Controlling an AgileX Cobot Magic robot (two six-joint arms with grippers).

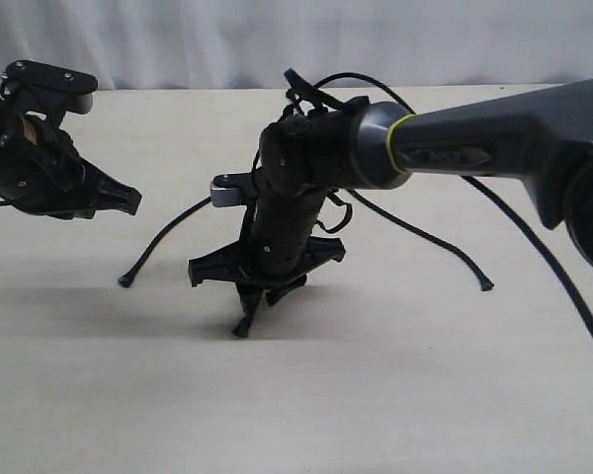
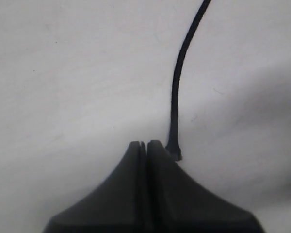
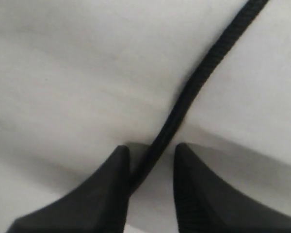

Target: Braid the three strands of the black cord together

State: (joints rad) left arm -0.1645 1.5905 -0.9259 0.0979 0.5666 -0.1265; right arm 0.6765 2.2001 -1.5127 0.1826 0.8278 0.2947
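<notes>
Three strands of the black cord (image 2: 177,87) fan out over the pale surface (image 1: 376,395); the end where they join is hidden behind the right arm. The left strand (image 1: 127,281) curves out from the middle and lies flat, ending in a small flared tip. The right strand (image 1: 483,283) runs out the other way to its own tip, well apart from the first. Beyond it a thicker robot cable (image 1: 558,281) trails off the edge of the exterior view.

The right gripper (image 1: 247,314) points straight down at the middle strand (image 3: 184,102). Its jaws stand apart, with the strand passing between them and lying against one finger, not pinched. The frayed tip of that strand pokes out just below the fingertips on the surface.

The left gripper (image 1: 127,200) hangs above the surface at the side, over the left strand's tip. Its jaws are pressed together on nothing, and in the left wrist view the flared tip shows just beside them.
</notes>
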